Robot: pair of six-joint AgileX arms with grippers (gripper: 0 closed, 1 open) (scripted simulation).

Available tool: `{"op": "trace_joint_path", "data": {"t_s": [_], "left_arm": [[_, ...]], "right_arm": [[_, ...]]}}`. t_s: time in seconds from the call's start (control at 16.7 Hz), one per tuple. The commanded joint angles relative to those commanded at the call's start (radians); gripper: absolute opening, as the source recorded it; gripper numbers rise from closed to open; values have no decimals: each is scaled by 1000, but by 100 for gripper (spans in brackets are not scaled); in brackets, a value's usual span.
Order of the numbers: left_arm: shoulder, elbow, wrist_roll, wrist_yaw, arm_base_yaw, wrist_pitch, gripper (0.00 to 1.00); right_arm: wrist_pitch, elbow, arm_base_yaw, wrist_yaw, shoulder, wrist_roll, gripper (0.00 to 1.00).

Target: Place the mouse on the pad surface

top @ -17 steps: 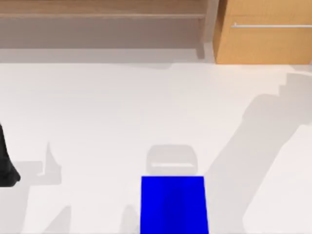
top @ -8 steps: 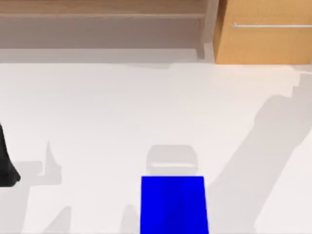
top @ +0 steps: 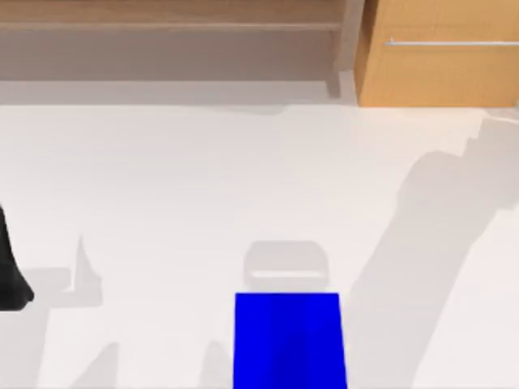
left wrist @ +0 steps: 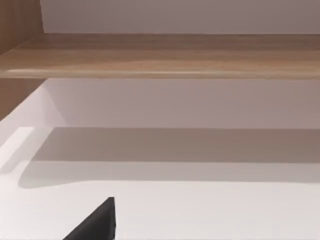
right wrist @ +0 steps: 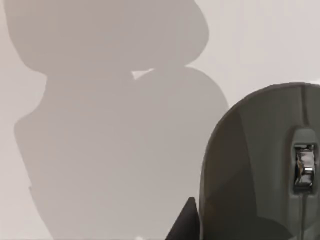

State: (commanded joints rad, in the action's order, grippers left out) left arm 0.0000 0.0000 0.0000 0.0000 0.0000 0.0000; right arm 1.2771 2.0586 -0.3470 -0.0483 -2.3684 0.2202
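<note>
1. Top view, nearest edge first: you see the pad [top: 288, 344], a flat vivid blue rectangle, lying on the white table [top: 162, 186] at the lower middle. Nothing rests on its blue surface.
2. Just beyond it lies a pale grey rounded shadow with a lighter cross line. The mouse is out of this view.
3. Level with that shadow but well apart from it, the left arm [top: 10, 271] shows as a black tapering shape at the table's left edge, with nothing held.
4. In the right wrist view you look down on the mouse [right wrist: 260, 165] from close by, its scroll wheel [right wrist: 302, 167] plain to see. One black tip [right wrist: 186, 222] of the right gripper sits just beside the mouse's flank. You cannot tell how wide that gripper stands, nor whether it touches the mouse.
5. In the left wrist view one black tip [left wrist: 95, 225] of the left gripper hangs over bare table. Its opening cannot be told either.
6. A broad grey shadow [top: 422, 243] slants across the table's right side.
7. Farthest off, a wooden shelf [top: 170, 24] and an orange-brown cabinet [top: 438, 73] line the back.
</note>
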Motion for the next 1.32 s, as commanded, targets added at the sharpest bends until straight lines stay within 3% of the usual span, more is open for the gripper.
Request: {"op": "trace_joint_path", "data": {"t_s": [0.36, 0.66, 0.84, 1.08, 1.32], "left_arm": [[0, 0, 0, 0, 0, 0, 100], [0, 0, 0, 0, 0, 0, 100], [0, 0, 0, 0, 0, 0, 100], [0, 0, 0, 0, 0, 0, 100], [0, 0, 0, 0, 0, 0, 100]], "right_arm": [[104, 95, 63, 58, 51, 25, 0], [103, 92, 60, 55, 48, 29, 0], [93, 28, 124, 24, 43, 88, 0], [21, -152, 360, -41, 96, 263, 0], [-86, -370, 732, -55, 210, 478, 0]]}}
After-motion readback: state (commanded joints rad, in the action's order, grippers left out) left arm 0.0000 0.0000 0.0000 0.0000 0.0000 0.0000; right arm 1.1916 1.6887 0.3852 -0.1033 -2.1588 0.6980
